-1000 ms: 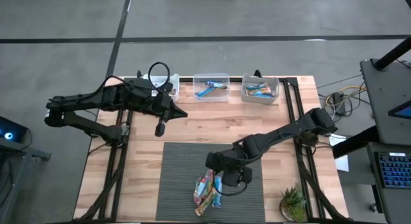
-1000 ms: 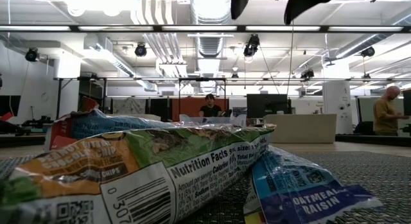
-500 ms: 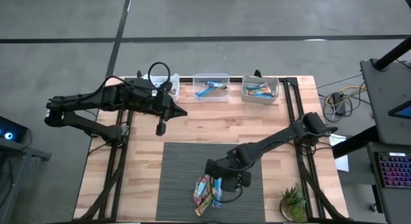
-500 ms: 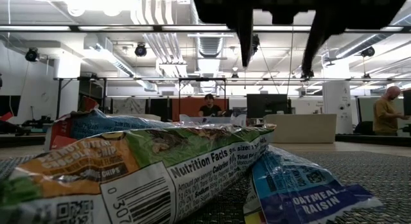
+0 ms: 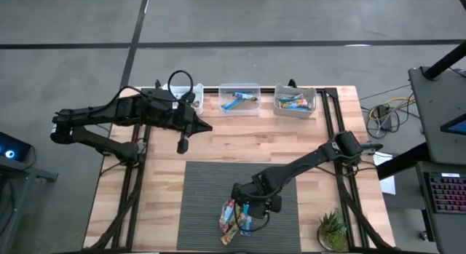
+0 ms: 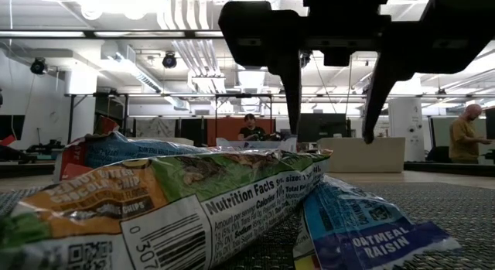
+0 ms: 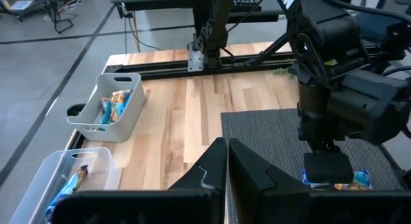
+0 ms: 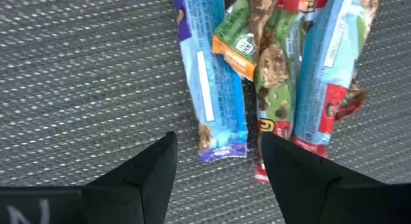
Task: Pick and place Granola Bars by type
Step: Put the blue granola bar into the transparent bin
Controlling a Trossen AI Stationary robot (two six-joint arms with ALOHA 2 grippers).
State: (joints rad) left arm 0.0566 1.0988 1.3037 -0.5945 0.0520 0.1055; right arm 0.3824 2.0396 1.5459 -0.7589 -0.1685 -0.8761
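Observation:
A small pile of granola bars (image 5: 234,219) lies on the dark mat: blue ones (image 8: 209,76) (image 6: 363,223) and green, red and orange ones (image 8: 257,57) (image 6: 155,200). My right gripper (image 8: 218,166) (image 5: 251,209) hangs open just above the pile, pointing steeply down. Its fingers (image 6: 292,92) stand on either side of one blue bar's end and are clear of it. My left gripper (image 5: 182,145) (image 7: 228,166) waits shut over the bare wood at the far left, holding nothing.
Two small bins with bars in them (image 5: 239,98) (image 5: 295,100) stand along the table's far edge, and a third (image 5: 191,95) is partly under my left arm. A small potted plant (image 5: 333,231) stands at the near right corner. The grey mat (image 5: 211,188) covers the near middle.
My right gripper has come down toward the pile of bars and a little toward the table's near edge, tipping further downward. It has stayed open. The bars have not moved.

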